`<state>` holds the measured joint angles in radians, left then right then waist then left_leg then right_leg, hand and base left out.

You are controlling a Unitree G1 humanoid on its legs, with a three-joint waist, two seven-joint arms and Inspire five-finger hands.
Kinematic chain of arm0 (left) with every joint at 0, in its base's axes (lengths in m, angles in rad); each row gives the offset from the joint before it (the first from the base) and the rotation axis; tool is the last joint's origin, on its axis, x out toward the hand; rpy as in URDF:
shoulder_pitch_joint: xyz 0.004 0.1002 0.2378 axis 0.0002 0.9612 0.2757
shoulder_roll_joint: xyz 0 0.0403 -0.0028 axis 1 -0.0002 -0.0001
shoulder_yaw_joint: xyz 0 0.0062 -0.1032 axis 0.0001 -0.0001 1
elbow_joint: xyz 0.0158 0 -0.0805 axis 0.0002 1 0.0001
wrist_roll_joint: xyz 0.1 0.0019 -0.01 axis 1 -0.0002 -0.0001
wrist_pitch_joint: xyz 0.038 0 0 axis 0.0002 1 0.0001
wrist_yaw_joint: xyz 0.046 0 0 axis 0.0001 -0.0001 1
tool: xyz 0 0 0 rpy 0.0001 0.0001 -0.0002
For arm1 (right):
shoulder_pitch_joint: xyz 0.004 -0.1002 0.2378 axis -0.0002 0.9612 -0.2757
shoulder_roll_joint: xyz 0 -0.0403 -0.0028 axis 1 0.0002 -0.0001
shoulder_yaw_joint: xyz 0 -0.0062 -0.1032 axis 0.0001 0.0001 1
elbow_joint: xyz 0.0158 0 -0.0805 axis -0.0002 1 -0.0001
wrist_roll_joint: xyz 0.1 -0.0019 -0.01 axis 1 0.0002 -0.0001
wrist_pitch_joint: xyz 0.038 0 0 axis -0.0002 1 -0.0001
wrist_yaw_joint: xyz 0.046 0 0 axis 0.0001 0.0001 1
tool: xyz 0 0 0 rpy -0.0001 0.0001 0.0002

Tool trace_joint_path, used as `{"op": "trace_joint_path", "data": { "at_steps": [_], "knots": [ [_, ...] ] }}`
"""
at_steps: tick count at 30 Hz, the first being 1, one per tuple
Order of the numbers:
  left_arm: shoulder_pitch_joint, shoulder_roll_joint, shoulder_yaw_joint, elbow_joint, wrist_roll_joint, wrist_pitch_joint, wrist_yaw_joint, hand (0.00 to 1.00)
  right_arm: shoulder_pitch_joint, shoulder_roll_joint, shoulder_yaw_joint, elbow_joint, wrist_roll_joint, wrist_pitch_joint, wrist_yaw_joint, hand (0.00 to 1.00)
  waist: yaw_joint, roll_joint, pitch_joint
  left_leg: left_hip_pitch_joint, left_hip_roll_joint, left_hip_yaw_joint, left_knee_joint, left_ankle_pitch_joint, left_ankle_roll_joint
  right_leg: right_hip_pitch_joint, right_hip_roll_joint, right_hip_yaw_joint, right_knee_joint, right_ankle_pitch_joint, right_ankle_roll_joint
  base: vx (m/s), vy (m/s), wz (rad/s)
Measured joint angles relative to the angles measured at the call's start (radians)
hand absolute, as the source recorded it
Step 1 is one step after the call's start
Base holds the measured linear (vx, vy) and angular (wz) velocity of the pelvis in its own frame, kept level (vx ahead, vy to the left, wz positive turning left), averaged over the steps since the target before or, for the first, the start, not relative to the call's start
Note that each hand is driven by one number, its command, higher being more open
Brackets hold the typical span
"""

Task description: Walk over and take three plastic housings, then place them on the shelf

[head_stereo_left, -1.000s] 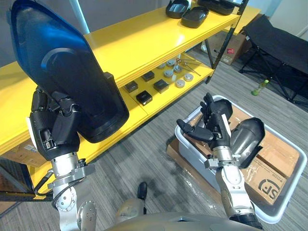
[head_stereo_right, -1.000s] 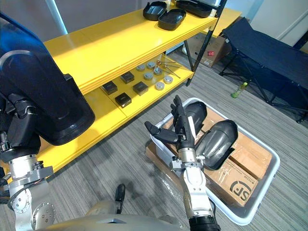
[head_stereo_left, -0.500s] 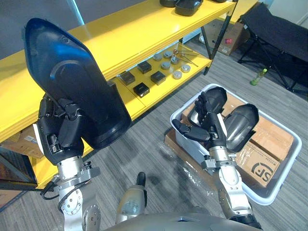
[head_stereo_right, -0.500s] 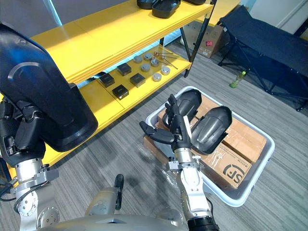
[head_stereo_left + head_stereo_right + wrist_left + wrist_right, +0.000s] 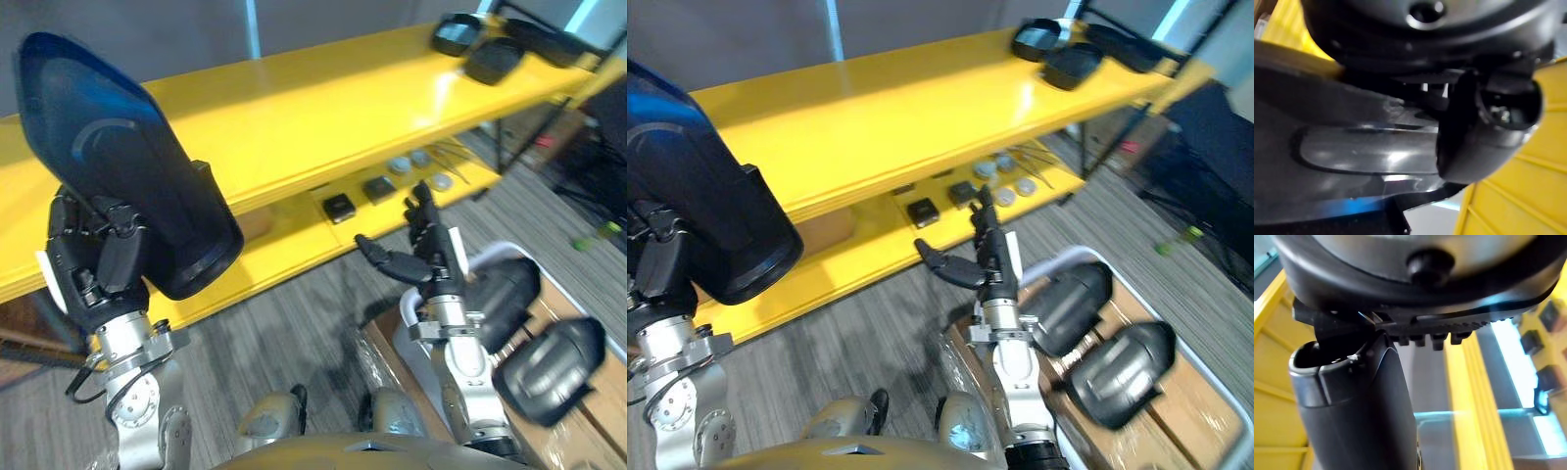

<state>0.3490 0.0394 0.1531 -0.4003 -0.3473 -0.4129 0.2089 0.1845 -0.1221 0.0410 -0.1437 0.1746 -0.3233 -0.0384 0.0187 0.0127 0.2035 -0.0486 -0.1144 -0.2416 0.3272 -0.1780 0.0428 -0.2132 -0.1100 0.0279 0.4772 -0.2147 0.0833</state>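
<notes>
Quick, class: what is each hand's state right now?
Left hand: closed on a housing.
Right hand: open, holding nothing.

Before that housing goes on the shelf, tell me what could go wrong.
1. The left robot hand grips the large dark housing near its lower end, with most of it standing above the grip; it could tip or slip.
2. The housing hides part of the yellow shelf from the head views, so its edge may get bumped.
3. The right robot hand is open and empty, so it offers no support.
</notes>
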Motion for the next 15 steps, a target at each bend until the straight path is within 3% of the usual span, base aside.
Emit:
{"op": "trace_joint_path", "data": {
  "at_steps": [1, 2, 3, 4, 6, 8, 15],
  "knots": [
    [0.007, 0.000, -0.004, 0.006, 0.000, 0.000, 0.001, 0.00, -0.004, -0.009, -0.017, -0.013, 0.001, 0.000, -0.001, 1.00, 0.002, -0.007, -0.004, 0.025, -0.002, 0.001, 0.000, -0.007, -0.011, 0.016, -0.006, -0.002, -0.056, 0.027, 0.019, 0.33, -0.180, 1.21],
    [0.019, 0.002, -0.004, 0.004, 0.000, 0.000, 0.001, 0.00, -0.009, -0.024, -0.022, -0.025, 0.001, -0.001, -0.009, 1.00, 0.008, -0.023, -0.019, 0.037, -0.005, 0.010, 0.003, -0.014, -0.022, 0.031, -0.017, -0.020, -0.120, 0.090, 0.012, 0.33, -0.211, 0.96],
    [0.026, 0.011, 0.008, 0.000, 0.000, -0.001, 0.002, 0.00, -0.023, -0.038, -0.023, -0.031, 0.005, -0.012, -0.018, 1.00, 0.010, -0.065, -0.048, 0.042, -0.021, 0.029, 0.012, -0.037, -0.044, 0.041, -0.036, -0.039, -0.196, 0.248, 0.007, 0.34, -0.249, 0.88],
    [0.024, 0.004, 0.014, 0.005, -0.006, -0.001, 0.003, 0.00, -0.045, -0.067, -0.031, -0.027, 0.010, -0.018, -0.019, 1.00, 0.015, -0.049, -0.063, 0.042, 0.005, 0.043, 0.027, -0.075, -0.040, 0.066, -0.030, -0.071, -0.219, 0.209, 0.005, 0.39, -0.273, 0.62],
    [0.025, -0.003, 0.016, 0.006, -0.033, 0.000, 0.001, 0.00, -0.095, -0.104, -0.058, -0.024, 0.033, -0.018, -0.020, 1.00, 0.033, -0.005, -0.072, 0.032, 0.074, 0.081, 0.033, -0.097, -0.055, 0.130, 0.019, -0.113, -0.335, 0.240, -0.017, 0.29, -0.201, 0.29],
    [0.012, -0.009, 0.007, 0.006, -0.043, 0.004, -0.031, 0.00, -0.091, -0.104, -0.118, -0.022, 0.037, -0.019, -0.038, 1.00, 0.020, 0.011, -0.082, 0.043, 0.121, 0.157, -0.021, -0.091, -0.062, 0.168, 0.034, -0.163, -0.395, 0.257, -0.028, 0.15, -0.115, 0.50],
    [0.010, -0.022, 0.002, 0.006, -0.034, 0.004, -0.093, 0.00, -0.007, -0.010, -0.211, -0.021, 0.066, -0.024, -0.038, 1.00, -0.001, 0.016, -0.088, 0.092, 0.121, 0.199, -0.093, -0.062, -0.068, 0.207, 0.028, -0.162, -0.438, 0.265, -0.026, 0.04, 0.000, -0.02]
  ]
}}
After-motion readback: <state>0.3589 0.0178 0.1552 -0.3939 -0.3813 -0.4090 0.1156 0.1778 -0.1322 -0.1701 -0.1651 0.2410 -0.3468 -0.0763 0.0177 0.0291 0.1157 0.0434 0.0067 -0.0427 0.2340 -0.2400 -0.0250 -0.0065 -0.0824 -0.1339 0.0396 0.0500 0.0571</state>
